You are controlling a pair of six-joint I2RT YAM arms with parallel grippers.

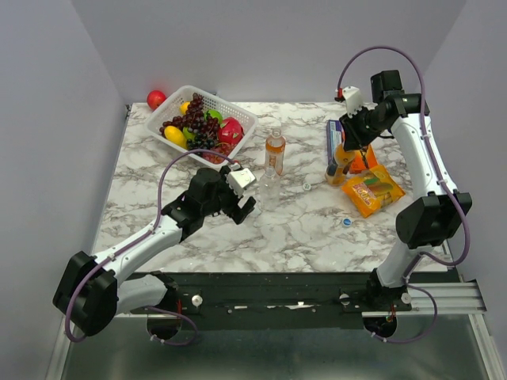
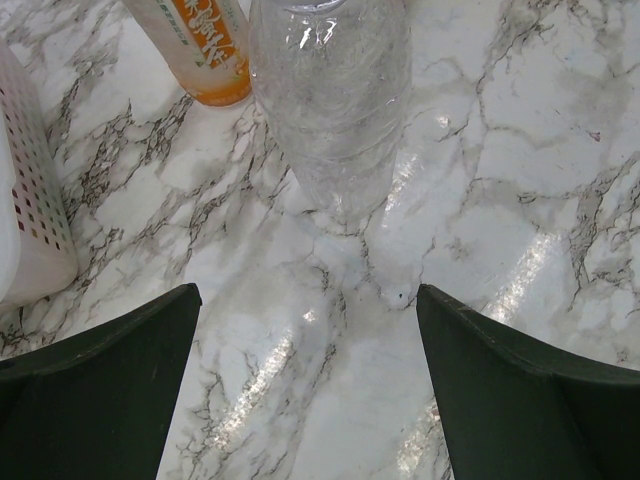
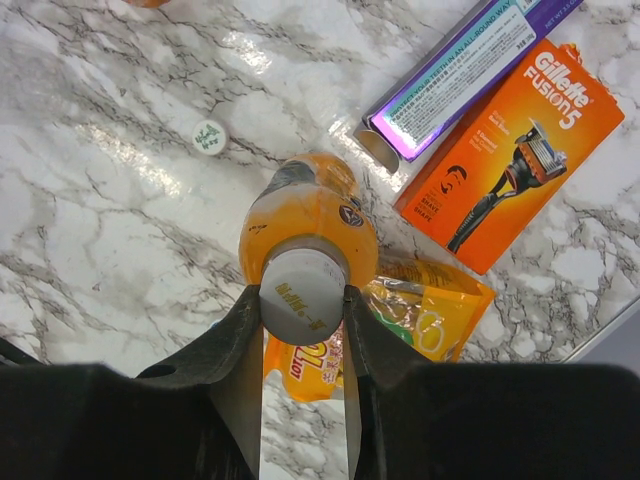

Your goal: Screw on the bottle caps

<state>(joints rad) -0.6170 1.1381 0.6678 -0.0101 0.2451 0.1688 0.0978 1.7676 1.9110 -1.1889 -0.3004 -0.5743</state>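
Three bottles (image 1: 275, 150) stand on the marble table (image 1: 158, 174). Two have orange-printed wrappers, and the clear bottle (image 1: 269, 184) looks empty, though I can't be sure. The white basket (image 1: 242, 113) at far left holds grapes (image 1: 198, 119) and other fruit. My right gripper (image 3: 302, 290) is pinched on a white cap (image 3: 300, 305) atop the orange bottle (image 3: 305, 215) at far right. My left gripper (image 2: 305, 295) is spread wide, touching nothing, with the clear bottle just beyond it. I count three caps: that one, a loose white cap (image 1: 306, 187) mid-table and a blue cap (image 1: 346, 222) nearer.
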